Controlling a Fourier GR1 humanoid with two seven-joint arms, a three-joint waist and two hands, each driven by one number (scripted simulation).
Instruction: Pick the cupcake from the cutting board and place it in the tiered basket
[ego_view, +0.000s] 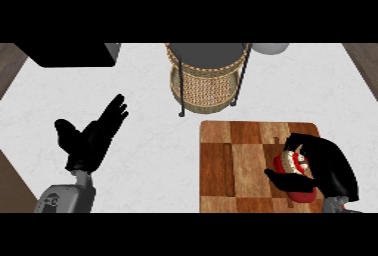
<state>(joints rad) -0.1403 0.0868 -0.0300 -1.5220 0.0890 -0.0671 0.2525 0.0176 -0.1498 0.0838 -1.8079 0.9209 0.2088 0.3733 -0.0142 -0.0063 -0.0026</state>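
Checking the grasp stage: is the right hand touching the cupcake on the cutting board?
Touching. In the head view the right hand curls round the cupcake, thumb and fingers against it, over the cutting board.

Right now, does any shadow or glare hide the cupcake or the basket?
Head view: lighting is even, with no glare on the white counter; the cupcake is hidden partly by the right hand curled round it, not by shadow; the tiered basket shows plainly, its top cut by the frame.

White marbled stone counter (148, 135), seen from above.
Dark wood flooring (10, 62) borders both sides; a black boxy appliance (70, 55) sits at the far left corner.
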